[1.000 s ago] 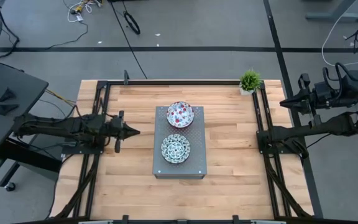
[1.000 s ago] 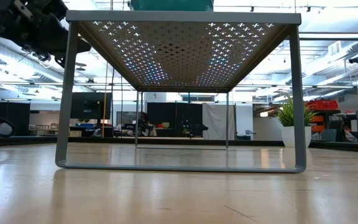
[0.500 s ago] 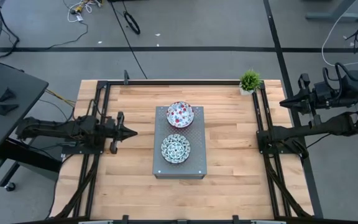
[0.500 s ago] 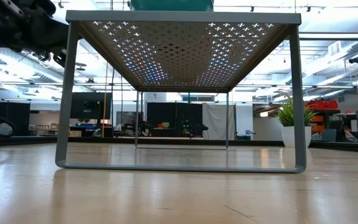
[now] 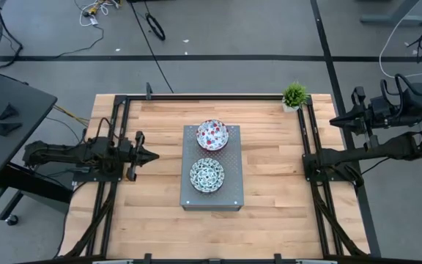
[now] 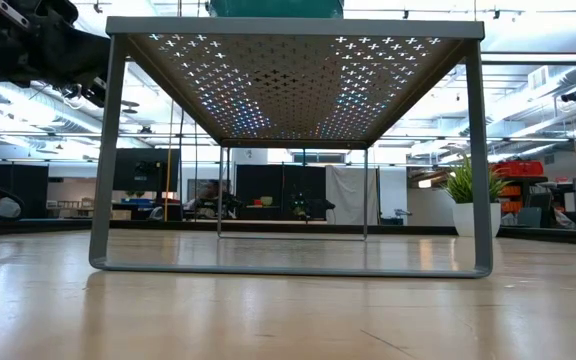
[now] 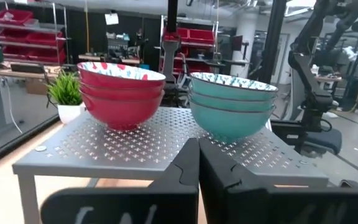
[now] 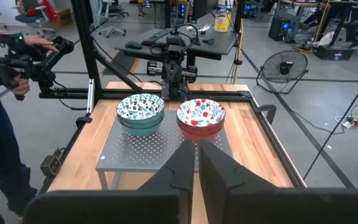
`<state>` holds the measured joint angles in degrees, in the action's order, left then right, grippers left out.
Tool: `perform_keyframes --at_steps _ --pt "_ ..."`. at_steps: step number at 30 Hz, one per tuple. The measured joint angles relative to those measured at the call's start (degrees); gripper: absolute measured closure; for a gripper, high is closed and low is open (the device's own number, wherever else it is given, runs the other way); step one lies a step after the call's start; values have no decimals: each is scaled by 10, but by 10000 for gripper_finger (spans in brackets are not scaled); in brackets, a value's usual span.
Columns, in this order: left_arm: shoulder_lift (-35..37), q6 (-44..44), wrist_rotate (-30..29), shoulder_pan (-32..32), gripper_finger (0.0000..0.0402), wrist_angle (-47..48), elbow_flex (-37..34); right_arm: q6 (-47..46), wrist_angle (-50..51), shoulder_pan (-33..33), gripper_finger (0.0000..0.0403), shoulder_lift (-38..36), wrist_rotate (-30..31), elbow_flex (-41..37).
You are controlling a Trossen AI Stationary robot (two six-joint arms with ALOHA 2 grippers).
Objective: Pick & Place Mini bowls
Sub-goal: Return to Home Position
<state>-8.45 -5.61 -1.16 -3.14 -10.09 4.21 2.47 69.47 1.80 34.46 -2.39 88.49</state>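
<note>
HIGH: red mini bowls [image 5: 212, 135] and blue-green mini bowls [image 5: 206, 175] stacked atop grey shelf [image 5: 229, 192], centre of table [image 5: 269, 213]; left arm [image 5: 72, 154] near shelf; right arm [image 5: 390, 111] parked off-table | LOW: left arm level with shelf top | LEFT WRIST: left jaws together, empty | RIGHT WRIST: right jaws together | HOME: retract level, clear of shelf.

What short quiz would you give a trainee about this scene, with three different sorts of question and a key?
1. True or false: the red bowl stack and the green bowl stack both stand on the grey shelf.
2. How many bowls does each stack hold? A) two B) three C) four
3. Fill in: the left gripper, shut and empty, is beside the shelf; the right gripper waits at the edge of the table, near the ____.
Key: 1 true; 2 B; 3 potted plant.
</note>
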Motion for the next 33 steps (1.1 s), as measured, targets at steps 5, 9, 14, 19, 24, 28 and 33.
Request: perform_keyframes --at_steps 5,9,14,19,24,28,33 --pt "18 29 1 0 401 1 0 0 0 0 374 0 0 0" --pt "32 47 22 0 401 5 0 0 0 0 374 0 0 0" --pt "34 52 25 0 401 9 0 0 0 0 374 0 0 0" --pt "34 51 8 0 401 8 -12 0 0 0 374 0 0 0" --pt "34 44 18 0 401 4 -32 0 0 0 374 0 0 0" --pt "35 48 25 0 401 6 -37 0 0 0 374 0 0 0" --pt "34 76 19 1 401 15 -37 0 0 0 374 0 0 0"
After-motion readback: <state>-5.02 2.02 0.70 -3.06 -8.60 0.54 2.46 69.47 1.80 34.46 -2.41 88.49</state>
